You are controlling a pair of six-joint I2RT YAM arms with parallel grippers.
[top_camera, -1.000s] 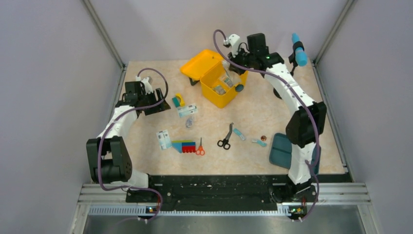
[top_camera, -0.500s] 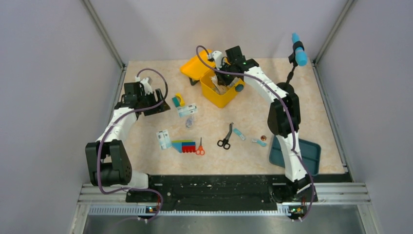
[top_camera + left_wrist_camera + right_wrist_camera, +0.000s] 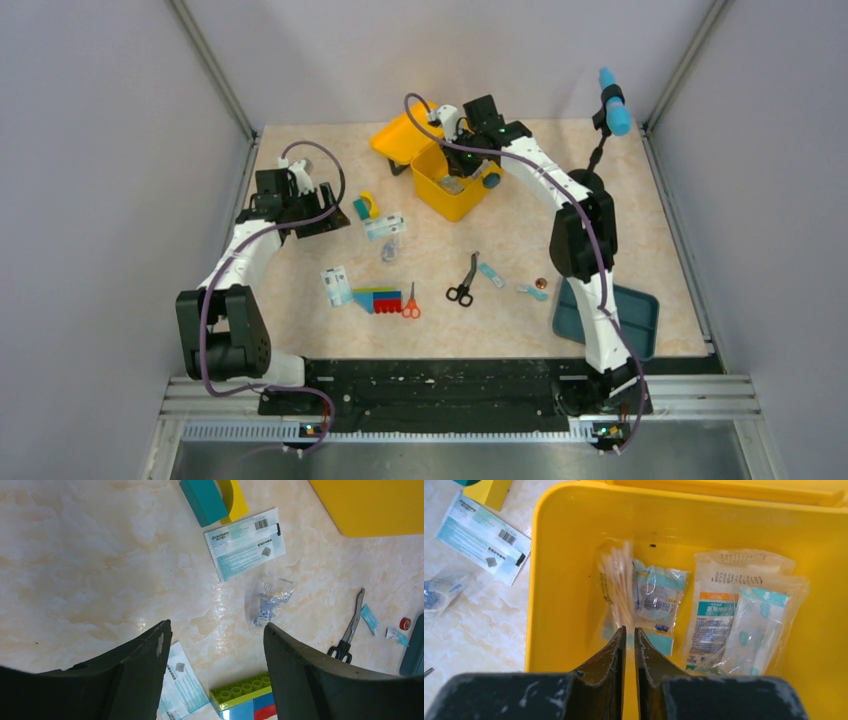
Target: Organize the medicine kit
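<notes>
Medicine kit (image 3: 452, 203) sat open at the upper centre of the top view, with sachets (image 3: 719, 615) on its floor. A teal tray (image 3: 640, 320) lay at lower right. The right gripper (image 3: 630, 632) hung inside the kit, jaws barely parted and pinching nothing. The left gripper (image 3: 217, 626), at the left, hovered above the table with jaws spread wide and empty. Black scissors (image 3: 462, 285) lay at centre.

The medicine kit (image 3: 452, 203) is a yellow plastic box sitting at an angle toward the back of the table (image 3: 520, 245), lid (image 3: 393, 135) flipped wide open. Inside, some sealed packets (image 3: 719, 610) and a bag of cotton swabs (image 3: 616, 587) are lying on the bottom.
</notes>
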